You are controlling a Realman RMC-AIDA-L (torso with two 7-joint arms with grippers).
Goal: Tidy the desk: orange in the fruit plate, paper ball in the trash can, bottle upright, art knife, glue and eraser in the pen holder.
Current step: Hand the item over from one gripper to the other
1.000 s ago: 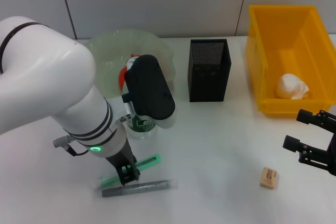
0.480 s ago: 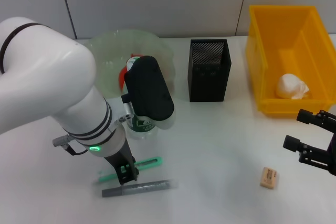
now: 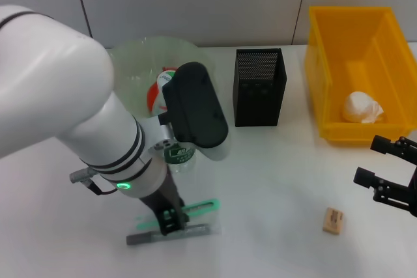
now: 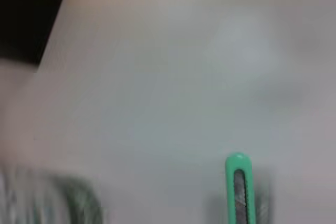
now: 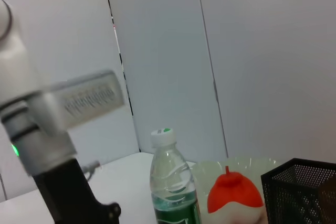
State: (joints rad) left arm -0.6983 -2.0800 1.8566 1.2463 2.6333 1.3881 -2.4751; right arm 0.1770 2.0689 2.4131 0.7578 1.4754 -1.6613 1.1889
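The left pincer (image 3: pixel 171 218) is clamped on the green art knife (image 3: pixel 193 211), which it holds level just above the tabletop (image 3: pixel 273 180). A second ago the knife lay lower and more to the robot's left, farther from the grey glue stick (image 3: pixel 171 234); now pincer and knife sit further to the right and a little nearer the robot, with the knife's tip reaching past the pincer toward the right. The glue stick lies flat directly under the pincer, where it was before. Just behind the pincer stands the bottle (image 3: pixel 174 154), upright, largely hidden by the arm. Beyond it is the clear fruit plate (image 3: pixel 137 63) with the orange (image 3: pixel 158 89) inside. The black mesh pen holder (image 3: pixel 260 86) stands further back and to the right of the pincer.

The right pincer (image 3: pixel 391 174) hovers open and empty, well off to the right, unchanged. The eraser (image 3: pixel 333 220) lies on the tabletop just to its left. Behind it the paper ball (image 3: pixel 363 107) rests in the yellow trash can (image 3: pixel 345 24).
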